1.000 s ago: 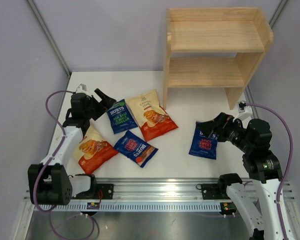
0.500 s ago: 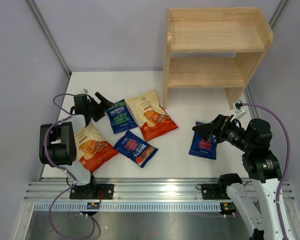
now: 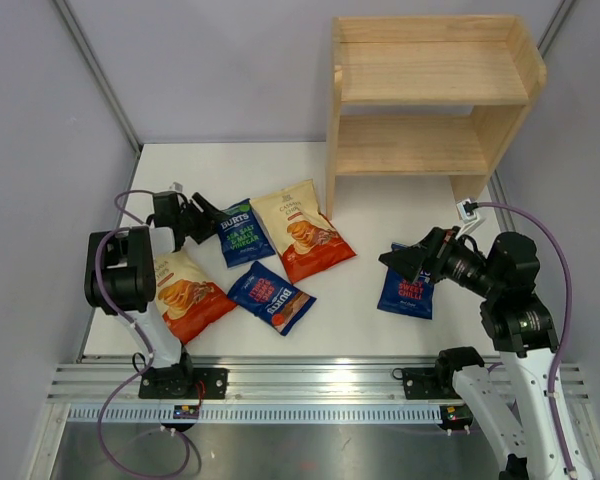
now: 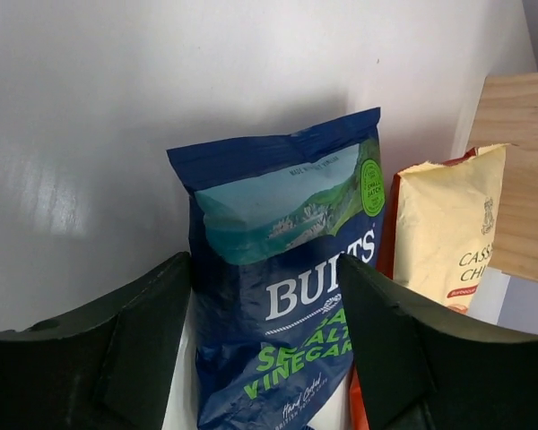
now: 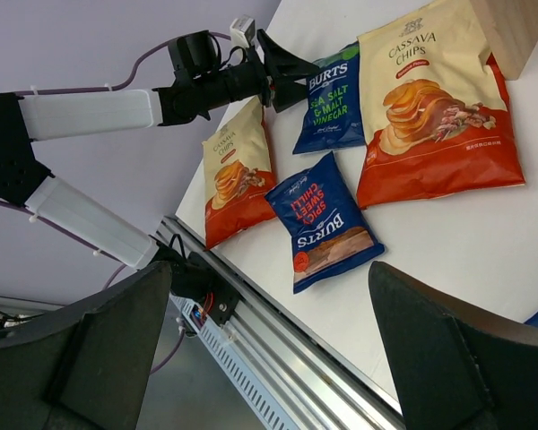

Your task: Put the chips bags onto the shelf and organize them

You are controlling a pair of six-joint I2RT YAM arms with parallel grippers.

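Five chips bags (image 3: 302, 230) flat on white tabletop (image 3: 400, 205), one right up against wooden shelf (image 3: 425, 95).
Released left hand (image 3: 208, 215) astride Burts sea salt and vinegar bag (image 3: 240, 232); released right hand (image 3: 398, 260) above Burts spicy sweet chilli bag (image 3: 408, 292).

Left arm (image 3: 120, 272) folds up: elbow pulls back from near rail, now stands over left table edge. Left gripper (image 3: 210, 213) lowers, closes gap to sea salt Burts bag (image 3: 242, 232); spread fingers now flank bag's top corner in wrist view. Right gripper (image 3: 398, 260) creeps left, wrist rises, covers more of the top of spicy chilli Burts bag (image 3: 408, 294). Cable loops on both arms reshape.
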